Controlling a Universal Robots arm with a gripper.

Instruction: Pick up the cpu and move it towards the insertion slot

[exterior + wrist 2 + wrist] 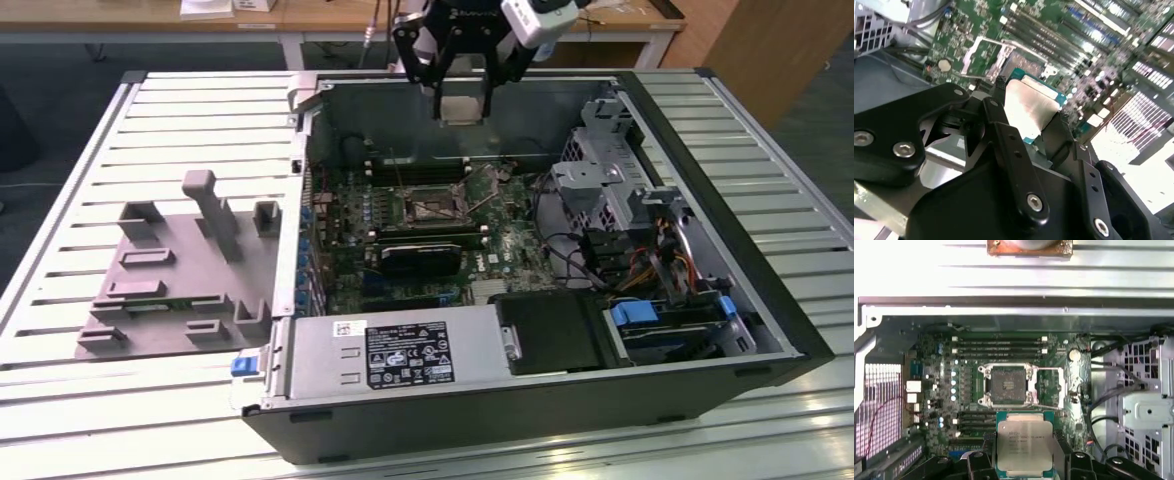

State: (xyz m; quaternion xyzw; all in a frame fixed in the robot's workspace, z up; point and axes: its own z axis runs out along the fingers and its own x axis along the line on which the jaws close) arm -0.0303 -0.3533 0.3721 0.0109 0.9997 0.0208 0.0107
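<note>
Grey fixture plate point(167, 290), at the exterior view's left: flat base with upright posts and low blocks, resting on the slatted metal table point(80, 180), just beside the computer case. Computer case point(721, 250), centre to the exterior view's right: black tower lying on its side, panel off, interior exposed. Motherboard point(350, 215): green board on the floor of the case, carrying long narrow memory slots point(999, 346) near the back wall. Insertion slot point(434, 205): square socket with silvery frame and dark centre, open and unoccupied; in the first wrist view point(1007, 385) it sits between two banks of memory slots. Gripper point(463, 108): black two-finger tool hanging above the rear part of the open case, fingers point(1014, 150) closed on opposite edges of the cpu. Cpu point(462, 108): flat square chip, silvery top, green rim, held clear of the board, above and behind the insertion slot in the exterior view; in the first wrist view point(1024, 445) it appears near the socket but apart from it; in the second wrist view point(1029, 110) it is clamped between the finger pads. Power supply point(387, 355): silvery box with label, front edge of case. Drive cage point(627, 190): grey metal bay with cables, at the exterior view's right
</note>
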